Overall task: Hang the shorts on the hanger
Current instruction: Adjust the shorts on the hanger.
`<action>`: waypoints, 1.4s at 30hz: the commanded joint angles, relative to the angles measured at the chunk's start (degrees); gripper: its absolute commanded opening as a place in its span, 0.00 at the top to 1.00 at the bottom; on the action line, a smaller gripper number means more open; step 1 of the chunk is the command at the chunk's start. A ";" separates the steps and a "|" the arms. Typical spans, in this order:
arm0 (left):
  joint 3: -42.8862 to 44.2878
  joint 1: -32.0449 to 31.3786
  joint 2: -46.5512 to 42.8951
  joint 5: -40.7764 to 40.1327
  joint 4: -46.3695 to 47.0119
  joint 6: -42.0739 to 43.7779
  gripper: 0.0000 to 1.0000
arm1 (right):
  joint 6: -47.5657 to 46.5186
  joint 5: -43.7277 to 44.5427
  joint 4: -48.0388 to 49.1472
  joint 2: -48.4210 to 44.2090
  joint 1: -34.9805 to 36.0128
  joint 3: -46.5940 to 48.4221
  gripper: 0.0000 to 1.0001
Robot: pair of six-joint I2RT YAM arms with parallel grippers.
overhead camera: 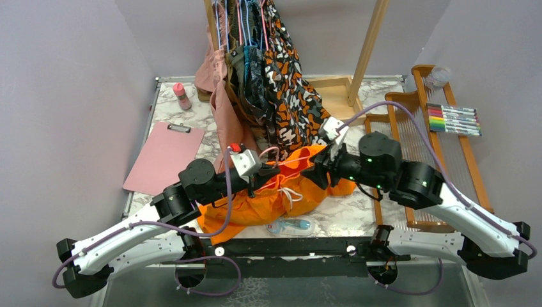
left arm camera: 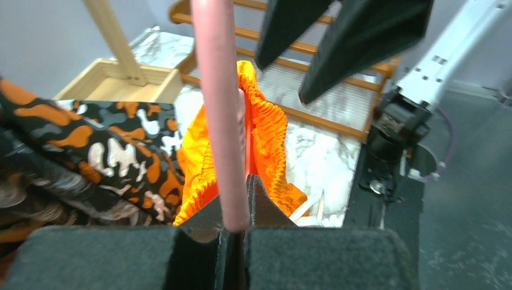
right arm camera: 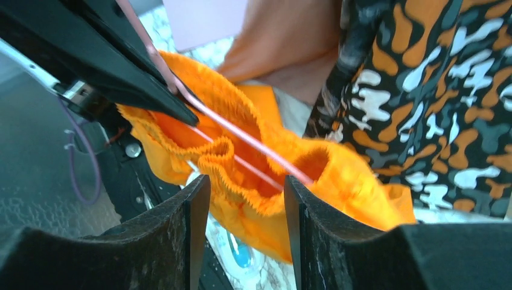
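Note:
The bright orange shorts [overhead camera: 281,192] hang bunched above the marble table between my two arms, with the white drawstring showing. My left gripper [overhead camera: 263,174] is shut on the thin pink hanger [left arm camera: 218,109], whose wire runs into the open waistband of the shorts [left arm camera: 268,133]. In the right wrist view the hanger's pink wire [right arm camera: 241,130] passes through the gathered waistband [right arm camera: 241,181]. My right gripper [right arm camera: 246,202] is open, its fingertips right at the waistband edge, with nothing held. It faces the left gripper [right arm camera: 121,66] closely.
A wooden rack at the back holds an orange-black-white patterned garment [overhead camera: 287,96] and a dusty pink garment [overhead camera: 220,112]. A pink clipboard [overhead camera: 163,157] and pink bottle [overhead camera: 182,96] are on the left. Markers [overhead camera: 455,119] and a wooden frame [overhead camera: 415,128] are on the right. A clear packet [overhead camera: 291,225] lies near the front edge.

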 commanded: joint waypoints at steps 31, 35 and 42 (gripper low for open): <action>3.10 0.18 5.63 22.43 5.67 -3.59 1.00 | 0.15 -24.98 19.95 0.21 0.06 -5.05 0.81; 2.84 0.16 5.02 20.15 4.01 -2.83 1.00 | 1.50 -20.19 22.69 -1.56 0.13 -6.98 0.99; 1.39 0.18 0.92 14.60 -1.29 0.37 0.49 | 2.20 -15.88 23.48 -5.41 0.07 -9.04 0.99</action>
